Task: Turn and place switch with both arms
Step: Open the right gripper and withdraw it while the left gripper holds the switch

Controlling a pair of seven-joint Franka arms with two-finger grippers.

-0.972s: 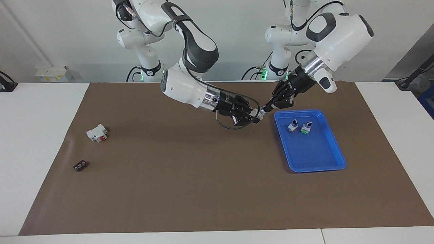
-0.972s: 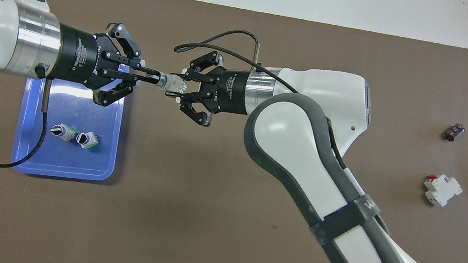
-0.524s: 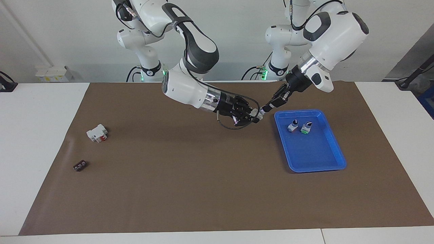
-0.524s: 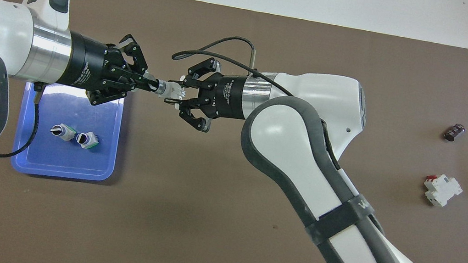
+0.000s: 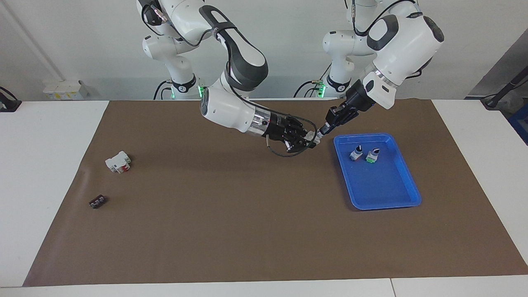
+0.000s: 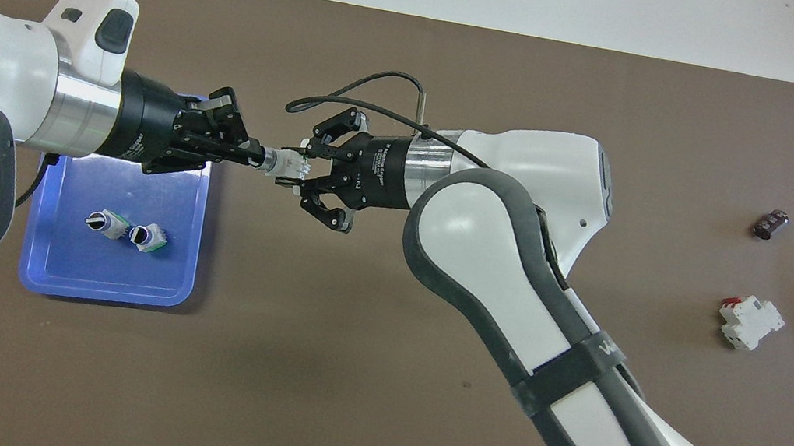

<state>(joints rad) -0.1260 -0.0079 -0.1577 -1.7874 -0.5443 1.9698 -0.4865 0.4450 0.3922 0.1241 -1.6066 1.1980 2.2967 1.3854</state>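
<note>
A matte brown mat [image 5: 231, 231] covers the white tabletop [image 5: 41, 165], smooth apart from a slight ripple at the right arm's end. The landmark here is a shallow blue plastic tray [image 5: 396, 194], rectangular with rounded corners and a glossy raised rim.

Three switches are in sight. Two lie side by side in the tray [image 6: 120, 229], each a small blocky white-grey body with a green end and a black knob. The third switch [image 6: 288, 163] is up in the air over the mat just beside the tray's corner, toward the right arm's end, gripped from both ends.

Two glossy white arms with dark grey joint bands lean in toward each other. The left end effector [image 6: 259, 154], black and slim with a silver wrist collar, slants steeply down over the tray's edge, its fingertips pinched tight on the knob end of the switch. The right end effector [image 6: 299, 167] comes in from the mat's middle, its forearm sloping down, links splayed, tips clamped on the white body. A thin black cable loops off its wrist.

Well apart from the tray, at the right arm's end of the mat, sit one white block with a red part [image 5: 118, 161] and one tiny dark component [image 5: 97, 201], the block nearer to the robots.
</note>
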